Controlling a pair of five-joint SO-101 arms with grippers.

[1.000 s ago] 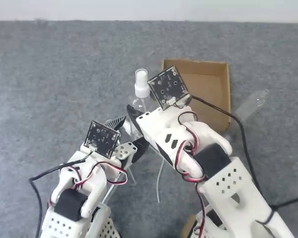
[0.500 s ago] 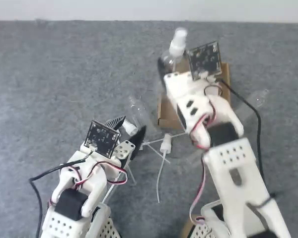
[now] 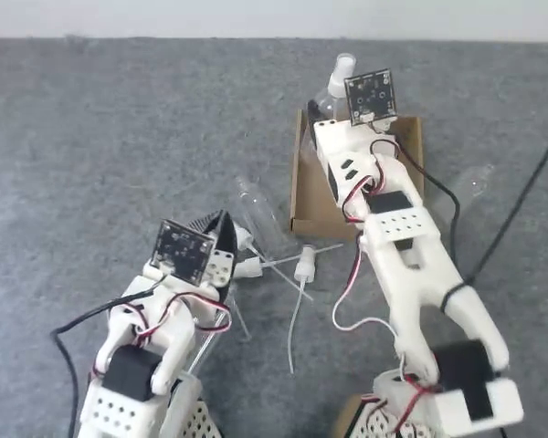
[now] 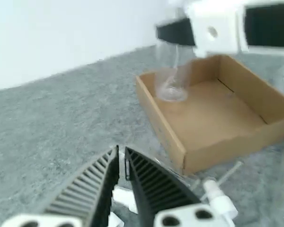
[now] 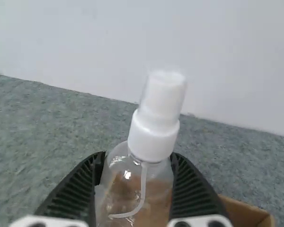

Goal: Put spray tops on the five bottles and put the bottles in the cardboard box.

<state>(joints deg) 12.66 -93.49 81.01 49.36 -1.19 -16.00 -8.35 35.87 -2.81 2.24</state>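
Observation:
My right gripper (image 5: 135, 191) is shut on a clear bottle (image 5: 142, 184) that carries a white spray top (image 5: 158, 113). In the high view this bottle (image 3: 331, 87) hangs over the far left corner of the cardboard box (image 3: 406, 169), held by the right gripper (image 3: 321, 108). The left wrist view shows the same bottle (image 4: 172, 75) just above the box (image 4: 213, 113). My left gripper (image 3: 225, 228) is shut on nothing, low over the carpet, its fingers (image 4: 104, 177) pointing toward the box. An uncapped bottle (image 3: 258, 213) lies just beyond it.
A loose spray top (image 3: 305, 264) (image 4: 218, 197) with its long tube lies on the grey carpet between the arms, also seen near the box. Another spray top (image 3: 249, 266) rests beside the left gripper. A further clear bottle (image 3: 466, 190) lies right of the box.
The right arm has carried the capped bottle from the middle of the carpet out to the box's far left corner. The uncapped bottle lying behind it came into sight. The left gripper shifted slightly.

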